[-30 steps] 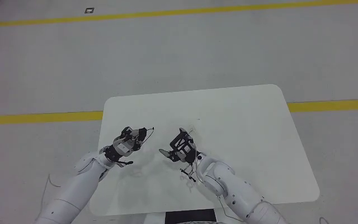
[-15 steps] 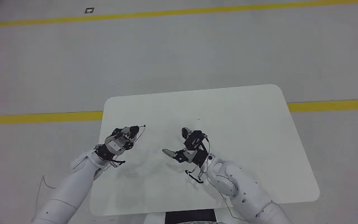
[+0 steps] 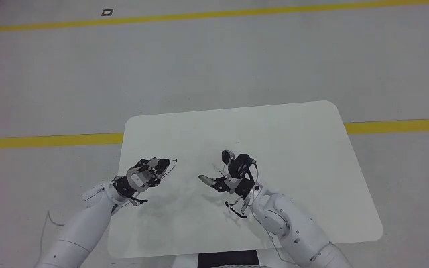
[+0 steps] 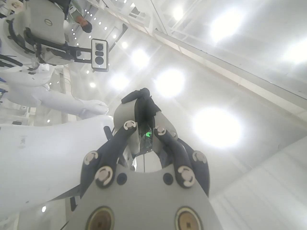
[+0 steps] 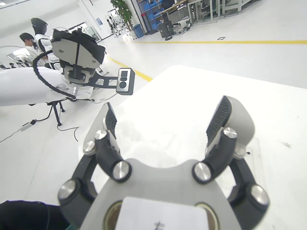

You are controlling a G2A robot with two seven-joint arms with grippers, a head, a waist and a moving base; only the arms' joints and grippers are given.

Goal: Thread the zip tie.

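1. Both grippers have backed away from each other. The left gripper (image 3: 158, 167) has slid back toward the near edge of the table (image 3: 301, 147), and the right gripper (image 3: 213, 167) has drifted out to its own side, so the gap between them is wider than a second ago.
2. Closest in, the left gripper is clamped tight on the zip tie (image 4: 144, 111), with the black strap pinched right at its tips. From above, the thin tail sticks out past the tips, angled toward the far side of the table and toward the right arm.
3. Next across, the right gripper is spread wide with nothing between its jaws, held over bare tabletop and well apart from the tie.
4. From the right wrist, the strap reads as a thin dark line running down the closed left gripper. Whether the tail has gone through the head, I cannot tell.
5. My read is that this parting is a reset, not a finish. The right gripper would have to come back in and catch that free tail, and it is a slim, springy target that is easy to miss.
6. Farthest off, a yellow line (image 3: 201, 13) crosses the floor.
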